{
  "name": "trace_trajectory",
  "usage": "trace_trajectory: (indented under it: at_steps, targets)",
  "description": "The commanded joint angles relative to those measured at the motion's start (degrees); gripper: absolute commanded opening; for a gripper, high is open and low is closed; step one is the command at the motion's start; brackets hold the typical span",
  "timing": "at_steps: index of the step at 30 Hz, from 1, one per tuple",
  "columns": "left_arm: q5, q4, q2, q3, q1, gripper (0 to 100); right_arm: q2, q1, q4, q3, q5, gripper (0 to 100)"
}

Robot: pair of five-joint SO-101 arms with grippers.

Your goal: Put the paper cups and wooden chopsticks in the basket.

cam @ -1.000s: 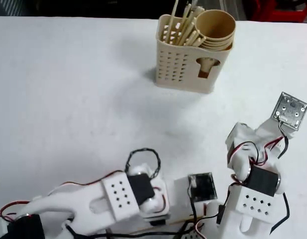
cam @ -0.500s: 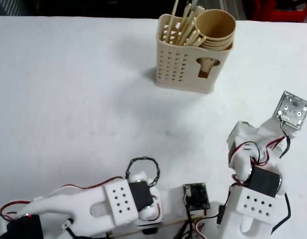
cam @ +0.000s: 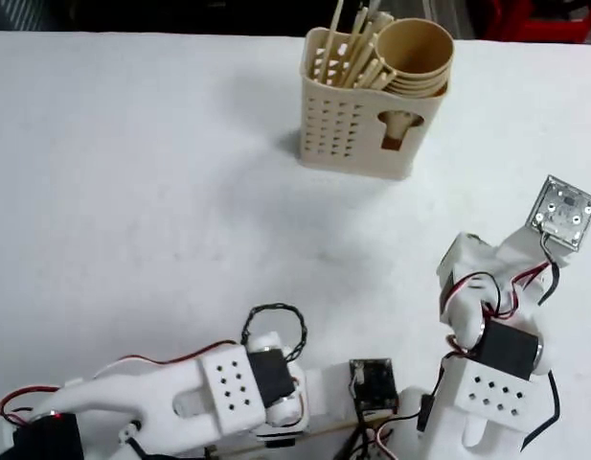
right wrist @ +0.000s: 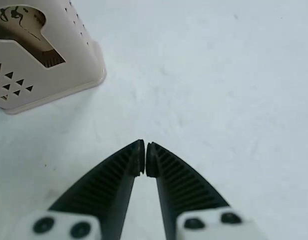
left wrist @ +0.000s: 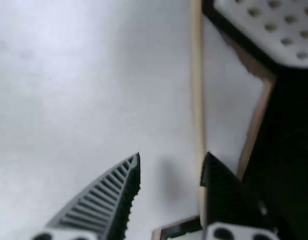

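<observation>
Your left gripper has drawn back to the near edge, jaws wide. One chopstick lies loose beside a jaw, likely the last piece. Your right gripper is closed and empty. The basket, at the far side near the centre, holds the cups.

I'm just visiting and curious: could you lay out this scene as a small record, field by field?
basket: upright on the table, holding stacked paper cups and chopsticks
loose chopstick: flat on the table beside the left gripper
left gripper: open, low over the table
right gripper: shut, empty, over the table near the basket
</observation>
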Motion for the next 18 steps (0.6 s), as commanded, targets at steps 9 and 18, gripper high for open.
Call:
trace_trajectory:
  at_steps: [9, 18]
  targets:
    - [-7.5, 2.4, -1.7, 0.1, -5.4, 21, -0.6, 0.3, 0.5, -2.5, -0.3, 2.1]
    - [-7.6, 1.8, -2.1, -0.4, -17.3, 20, -0.3, 0.3, 0.5, -2.5, -0.3, 2.1]
